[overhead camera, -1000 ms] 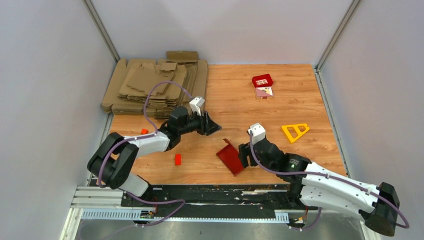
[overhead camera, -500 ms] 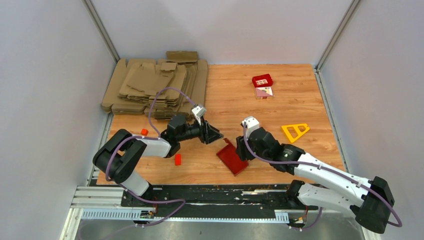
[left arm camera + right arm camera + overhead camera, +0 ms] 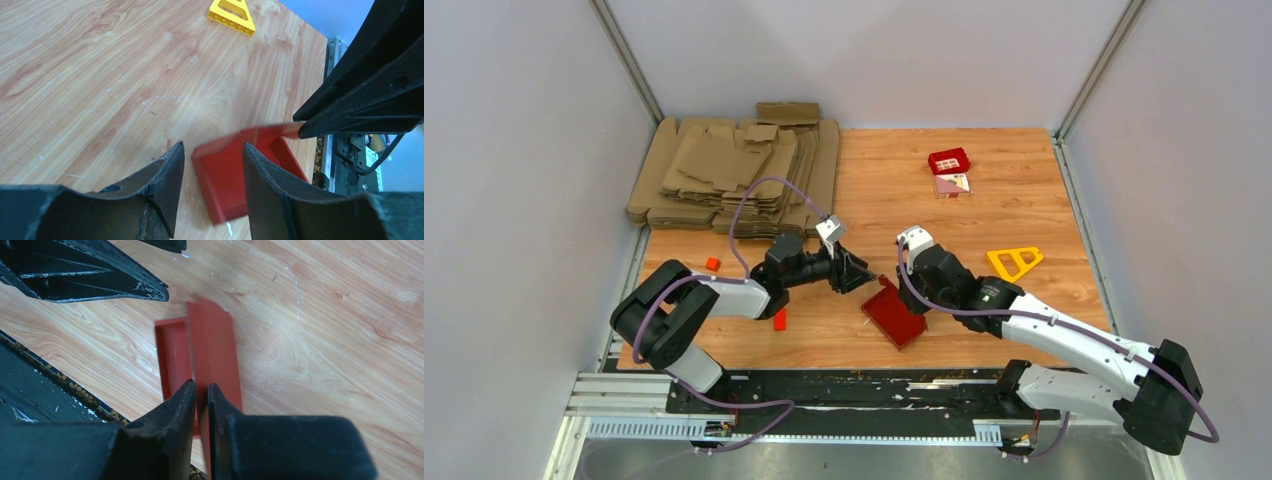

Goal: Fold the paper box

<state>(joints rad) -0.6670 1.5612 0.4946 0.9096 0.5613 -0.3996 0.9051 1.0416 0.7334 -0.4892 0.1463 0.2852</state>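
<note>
The paper box is bright red card lying near the table's front middle, with its side walls partly raised. My right gripper is at the box's right edge. In the right wrist view its jaws pinch an upright flap of the paper box. My left gripper hovers just left of the box, open. In the left wrist view the paper box shows through the gap of the left gripper, apart from both fingers, with the right gripper's fingers holding the far flap.
A stack of brown cardboard sheets fills the back left. A small red tile on a house piece sits at the back right and a yellow triangle at the right. Two small blocks, one orange and one red, lie left of the box. A black rail runs along the front edge.
The right gripper moved up to the box's right edge and closed on its flap. The left gripper swung right and down toward the box, staying open.
</note>
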